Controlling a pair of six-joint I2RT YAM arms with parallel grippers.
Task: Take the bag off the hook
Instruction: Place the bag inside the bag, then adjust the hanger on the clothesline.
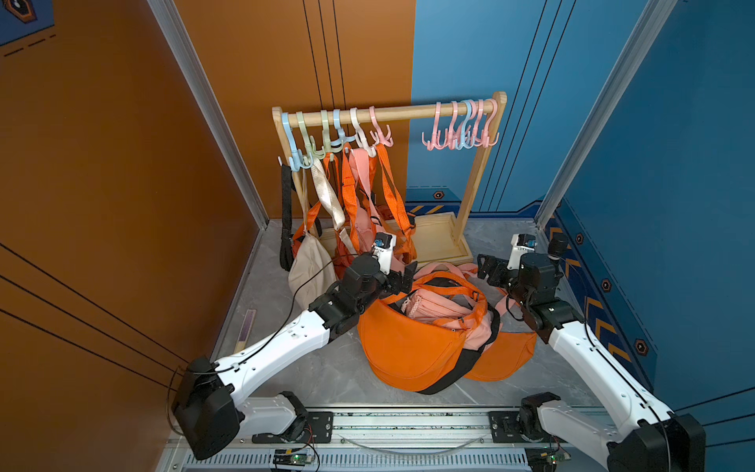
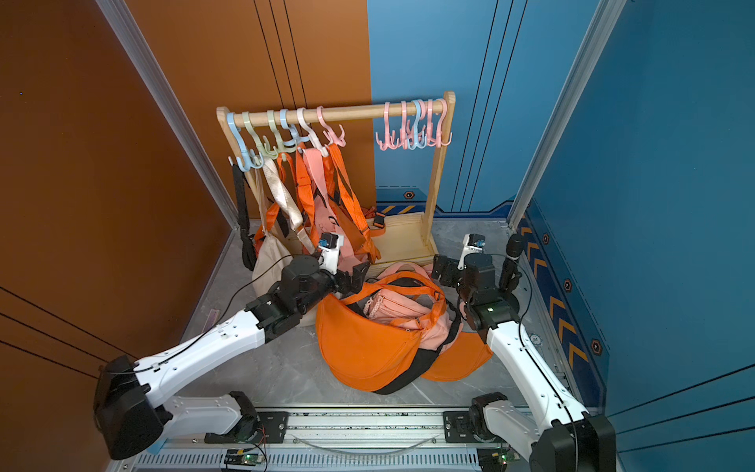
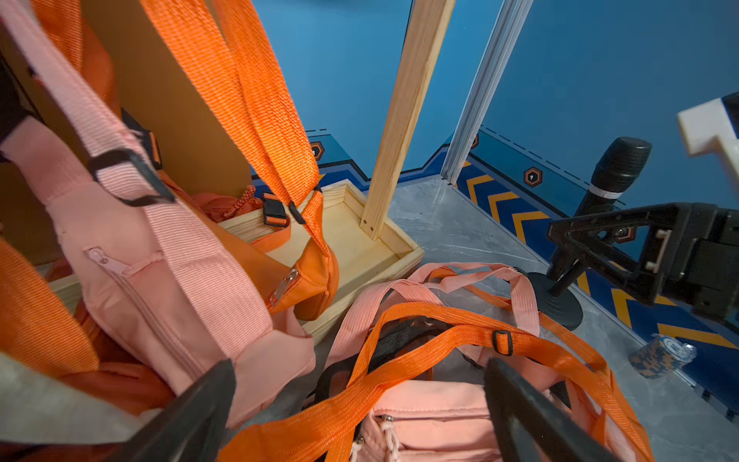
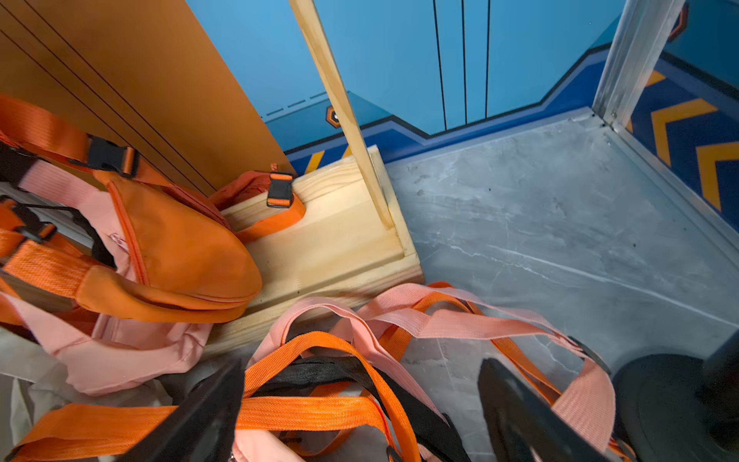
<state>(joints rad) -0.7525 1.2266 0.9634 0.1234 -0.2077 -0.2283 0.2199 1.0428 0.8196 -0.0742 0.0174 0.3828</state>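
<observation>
A wooden rack point(image 1: 408, 112) carries coloured hooks point(image 1: 380, 135). Orange point(image 1: 392, 192), pink point(image 1: 361, 196) and cream point(image 1: 310, 265) bags hang from the hooks on its left half. On the floor in front lies a pile: a large orange bag point(image 1: 408, 347) with a pink bag point(image 1: 437, 306) on top of it. My left gripper point(image 1: 404, 276) point(image 3: 360, 366) is open just over the pile's left edge, with an orange strap point(image 3: 400, 360) lying loose below its jaws. My right gripper point(image 1: 488, 267) point(image 4: 362, 366) is open over the pile's straps point(image 4: 320, 412) at its right.
Empty pink and blue hooks point(image 1: 461, 135) cluster at the rail's right end. The rack's wooden base tray point(image 1: 441, 241) sits behind the pile. A black microphone on a stand point(image 1: 557, 245) and a camouflage tape roll point(image 3: 660, 356) stand by the blue right wall.
</observation>
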